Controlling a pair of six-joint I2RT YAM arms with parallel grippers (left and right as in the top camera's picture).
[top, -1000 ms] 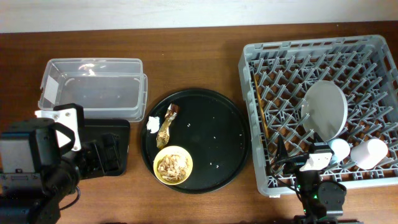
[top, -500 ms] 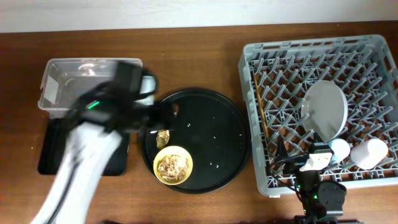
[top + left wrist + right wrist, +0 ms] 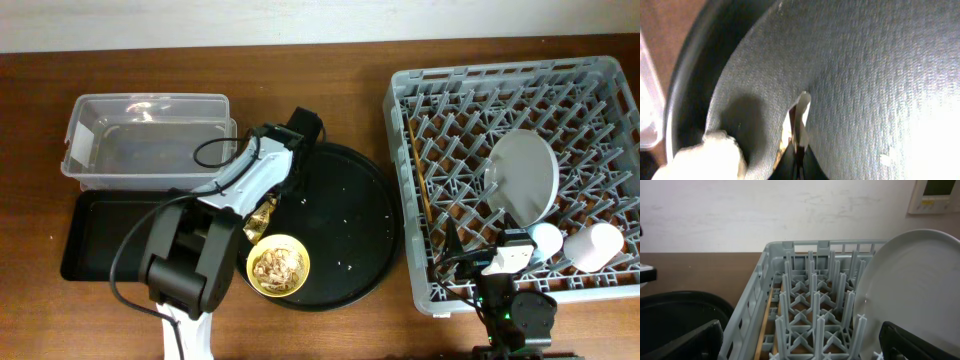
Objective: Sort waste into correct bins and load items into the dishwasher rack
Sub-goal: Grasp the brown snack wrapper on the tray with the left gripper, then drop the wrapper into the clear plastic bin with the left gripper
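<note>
A dark reddish-brown wooden table fills most of the overhead view, its grain running left to right. Along its far edge stands a plain white wall, faintly scuffed and evenly lit in the right wrist view. High on it hangs a pale panel, possibly a thermostat.
</note>
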